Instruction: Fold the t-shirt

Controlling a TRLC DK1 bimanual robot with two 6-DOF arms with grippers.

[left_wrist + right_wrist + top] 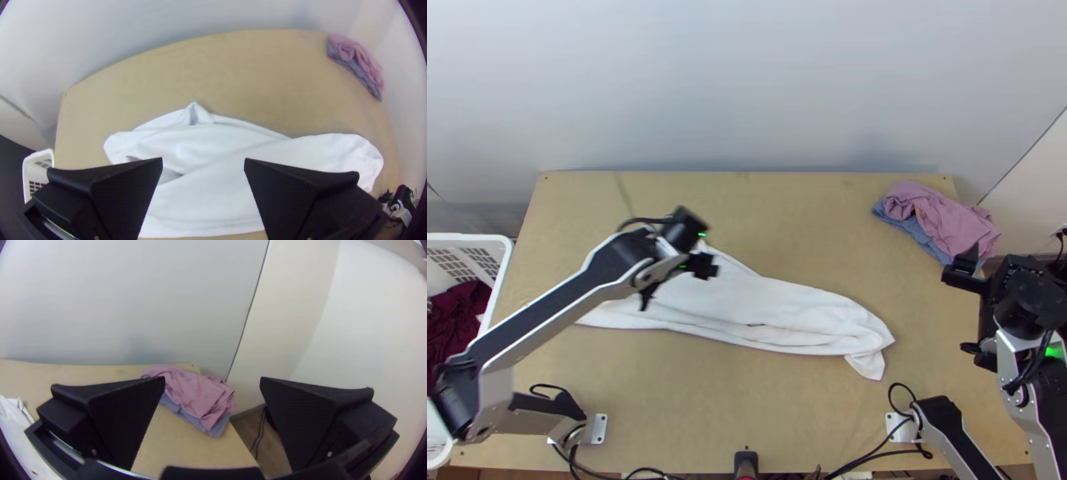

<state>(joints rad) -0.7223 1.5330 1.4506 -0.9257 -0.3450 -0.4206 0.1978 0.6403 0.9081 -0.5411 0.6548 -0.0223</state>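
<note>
Bearing a tiny dark mark (756, 325), the white t-shirt (799, 308) lies below the left tool (675, 282), released like the right tool (969, 312).

Bright, soft light spreads fairly evenly over the wooden table (787, 216) and the pale wall (747, 80) behind it, seemingly from above. In the top view, faint soft-edged shadow dims the wall's lower part, and small green lights (701, 234) glow. The left gripper (677, 282) is smeared there — its outline hard to read. The white t-shirt (771, 308) looks bright, its finer creases washed out in the left wrist view. Fisheye distortion bows the table's far edge in that view — dark corners frame both wrist views.
</note>
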